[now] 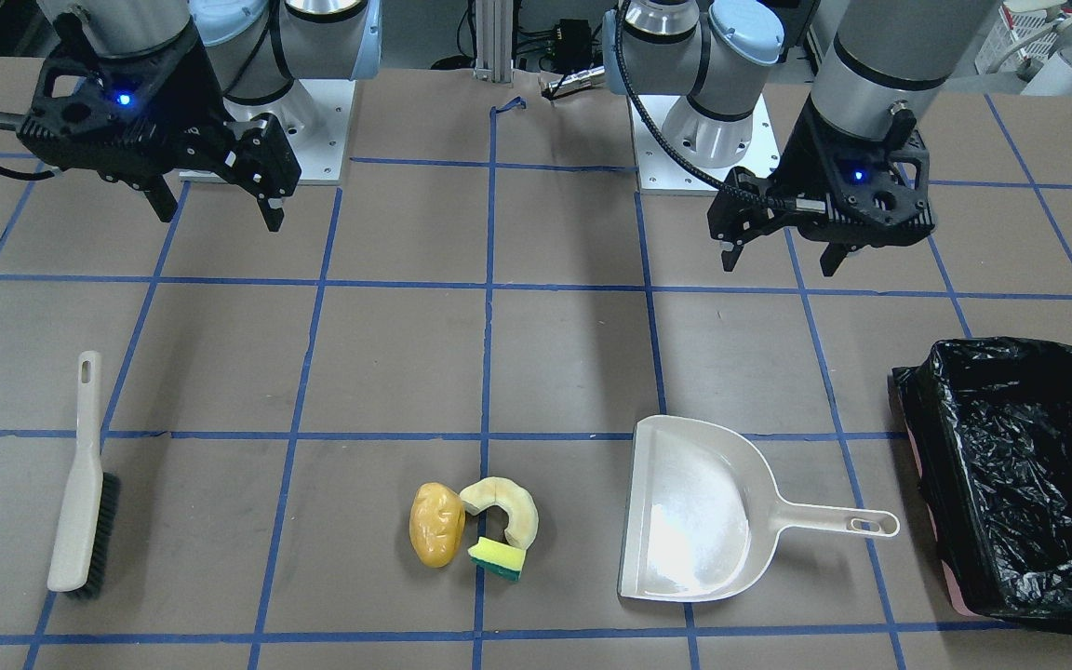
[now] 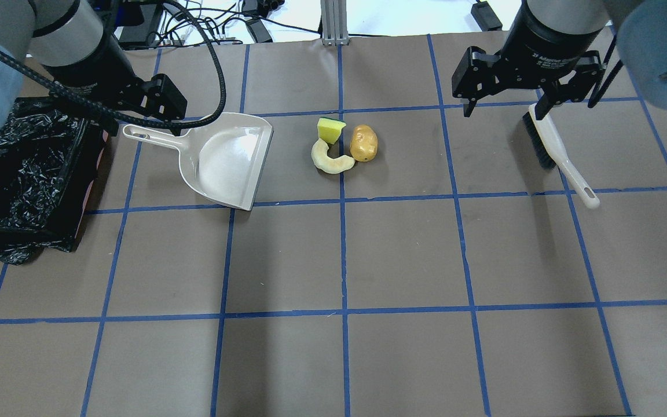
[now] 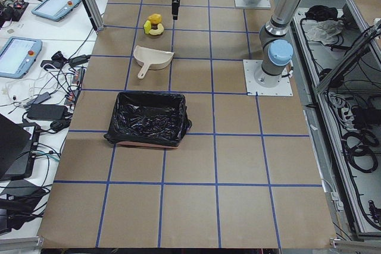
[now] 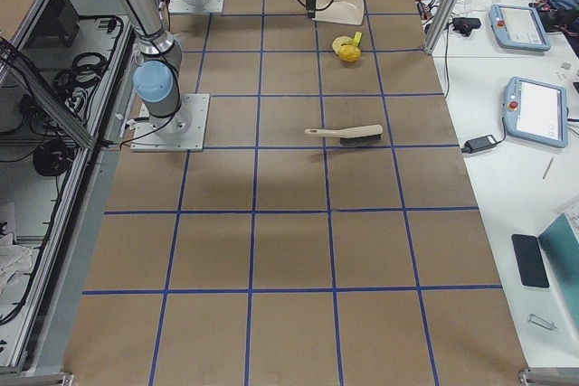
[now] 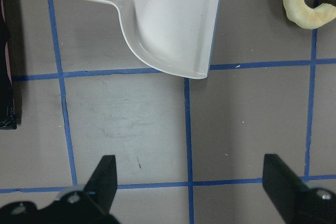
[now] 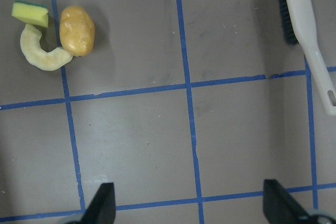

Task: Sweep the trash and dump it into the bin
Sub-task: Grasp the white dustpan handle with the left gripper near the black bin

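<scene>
The trash lies together mid-table: a yellow-orange potato-like lump (image 1: 435, 524), a pale cream curved piece (image 1: 510, 509) and a yellow-and-green sponge block (image 1: 497, 558). They also show in the right wrist view, the lump (image 6: 77, 30) beside the curved piece (image 6: 43, 57). The bin (image 1: 919, 442), lined with black plastic, stands at the robot's left end of the table. My left gripper (image 1: 778, 262) hangs open and empty above the table, back from the beige dustpan (image 1: 699, 512). My right gripper (image 1: 220, 214) hangs open and empty, back from the brush (image 1: 80, 484).
The dustpan (image 2: 223, 162) lies flat between bin (image 2: 81, 174) and trash, its mouth towards the trash and its handle towards the bin. The brush (image 2: 556, 152) lies flat at the robot's right. Blue tape lines grid the brown table.
</scene>
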Motion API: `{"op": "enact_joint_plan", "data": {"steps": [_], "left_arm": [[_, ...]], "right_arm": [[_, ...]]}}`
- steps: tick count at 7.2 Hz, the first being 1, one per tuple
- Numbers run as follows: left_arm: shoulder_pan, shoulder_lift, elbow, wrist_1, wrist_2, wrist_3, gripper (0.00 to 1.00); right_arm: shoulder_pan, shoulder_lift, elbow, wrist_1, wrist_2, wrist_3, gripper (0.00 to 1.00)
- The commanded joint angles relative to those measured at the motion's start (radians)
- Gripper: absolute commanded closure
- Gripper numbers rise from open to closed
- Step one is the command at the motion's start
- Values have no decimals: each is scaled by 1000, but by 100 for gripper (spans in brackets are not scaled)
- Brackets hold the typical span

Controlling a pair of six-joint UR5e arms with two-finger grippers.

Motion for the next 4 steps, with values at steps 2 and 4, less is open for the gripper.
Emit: {"op": "enact_joint_plan", "data": {"steps": [2, 4], "left_arm": [[141, -106, 0, 147, -7, 552, 6], [162, -178, 0, 205, -21, 954, 6]], "right_arm": [[-12, -12, 19, 28, -16, 8, 0], [-124, 28, 42, 11, -24, -141, 0]]}}
